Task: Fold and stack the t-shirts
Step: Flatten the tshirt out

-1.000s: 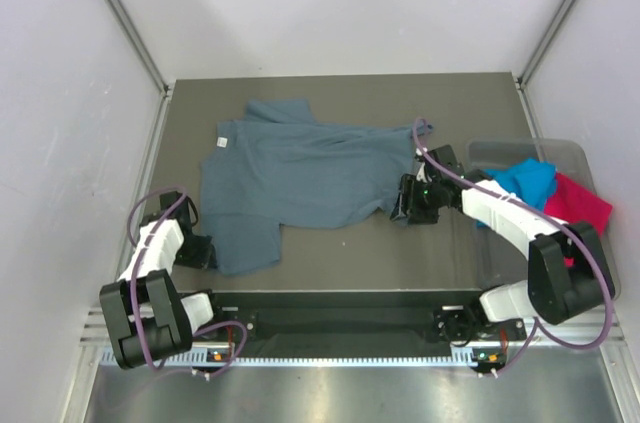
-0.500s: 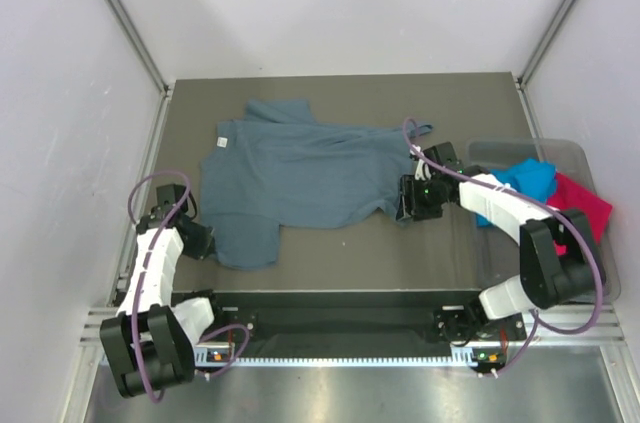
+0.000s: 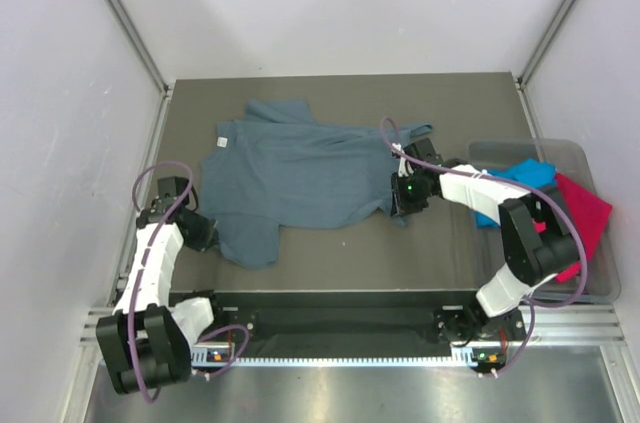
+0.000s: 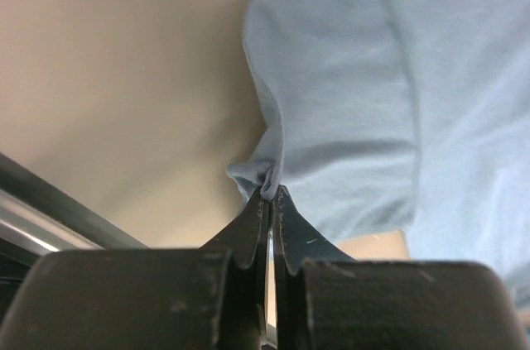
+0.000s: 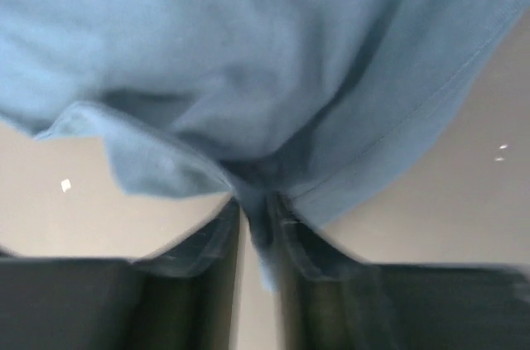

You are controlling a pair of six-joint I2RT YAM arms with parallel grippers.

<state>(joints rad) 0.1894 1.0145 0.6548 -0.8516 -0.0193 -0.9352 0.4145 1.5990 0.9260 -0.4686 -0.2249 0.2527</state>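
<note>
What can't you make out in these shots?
Top view: turquoise t-shirt and pink t-shirt, partly behind the right arm.
Top view: white tag on slate-blue t-shirt, too small to read.
Right wrist view: right gripper blurred, tips under cloth.
Left wrist view: slate-blue t-shirt runs off right edge.

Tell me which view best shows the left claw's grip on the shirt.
Left wrist: the left claw is shut on a bunched edge of the slate-blue t-shirt. Top external shows it small, fingers hidden; right wrist misses it.
</note>
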